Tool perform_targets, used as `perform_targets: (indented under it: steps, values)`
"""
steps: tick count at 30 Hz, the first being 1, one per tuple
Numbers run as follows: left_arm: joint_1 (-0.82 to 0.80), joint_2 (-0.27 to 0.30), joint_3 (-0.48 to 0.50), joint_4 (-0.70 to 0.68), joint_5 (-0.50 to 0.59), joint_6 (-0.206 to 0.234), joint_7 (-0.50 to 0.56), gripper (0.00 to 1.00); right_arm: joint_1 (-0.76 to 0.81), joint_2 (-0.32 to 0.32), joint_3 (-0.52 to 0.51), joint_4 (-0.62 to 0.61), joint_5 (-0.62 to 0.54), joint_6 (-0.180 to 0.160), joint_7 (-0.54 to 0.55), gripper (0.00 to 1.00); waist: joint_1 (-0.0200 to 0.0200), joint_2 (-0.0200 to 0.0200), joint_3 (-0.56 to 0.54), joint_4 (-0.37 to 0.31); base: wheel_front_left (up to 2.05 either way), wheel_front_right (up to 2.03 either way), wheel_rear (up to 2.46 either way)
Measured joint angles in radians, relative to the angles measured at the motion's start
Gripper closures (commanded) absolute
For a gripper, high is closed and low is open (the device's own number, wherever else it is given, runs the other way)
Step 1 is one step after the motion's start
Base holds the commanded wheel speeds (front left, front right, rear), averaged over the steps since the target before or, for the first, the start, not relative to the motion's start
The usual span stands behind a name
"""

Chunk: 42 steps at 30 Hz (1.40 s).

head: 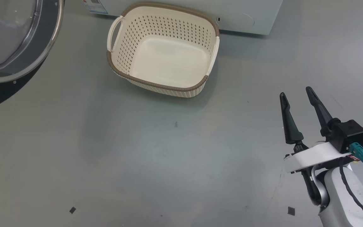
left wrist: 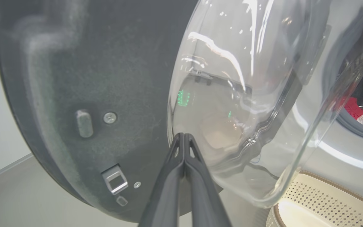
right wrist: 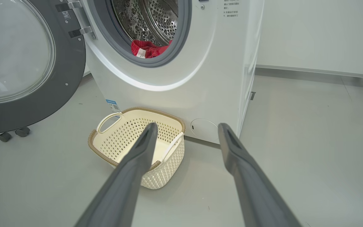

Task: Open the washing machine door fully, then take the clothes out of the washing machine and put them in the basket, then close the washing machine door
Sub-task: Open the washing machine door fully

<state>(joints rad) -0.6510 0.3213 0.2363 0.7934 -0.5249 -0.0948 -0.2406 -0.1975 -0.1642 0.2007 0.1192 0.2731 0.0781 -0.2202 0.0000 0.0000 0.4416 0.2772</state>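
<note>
1. One white washing machine [right wrist: 206, 78] stands ahead of the right gripper [right wrist: 187, 124], beyond its fingertips, with the drum [right wrist: 156, 19] mouth uncovered up and to the left of them.
2. The washing machine door [left wrist: 58, 94] hangs swung open directly in front of the left gripper [left wrist: 184, 135]. Its dark inner face lies left of that gripper's fingertips and its bulging glass bowl lies right of them. From the right gripper the door is well off to the left.
3. The basket [right wrist: 162, 178], cream with a brown rim, sits on the floor [right wrist: 295, 142] at the machine's foot, just past the right gripper's left finger.
4. The right gripper is released, with its two fingers spread wide in the air and nothing between them.
5. The left gripper is clenched, finger against finger. Its tips are at the seam where glass meets dark face, and whether they touch the door cannot be told.
6. The clothes [right wrist: 146, 50], red with a white label, lie at the drum's lip, above and left of the right gripper's fingertips and well apart from them.
</note>
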Motion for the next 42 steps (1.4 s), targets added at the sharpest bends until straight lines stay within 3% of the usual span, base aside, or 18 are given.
perform_targets:
  steps: [9,23,42]
  values:
    - [0.09,-0.014,-0.109,-0.031,0.098,-0.013,-0.007,1.0,0.017,0.021,-0.02,0.043,0.033,0.0,-0.015,0.0,0.0,0.0,-0.105,-0.017,0.0,0.0,0.0]
    - [0.244,-0.11,-0.22,-0.121,0.136,-0.025,-0.009,1.0,0.086,0.056,-0.04,0.074,0.053,0.002,-0.024,0.0,0.0,0.0,-0.283,-0.094,0.0,0.0,0.0]
    - [0.368,-0.197,-0.283,-0.296,0.148,-0.026,-0.012,1.0,0.129,0.056,-0.088,0.044,0.061,-0.002,-0.027,0.0,0.0,0.0,-0.349,-0.209,0.0,0.0,0.0]
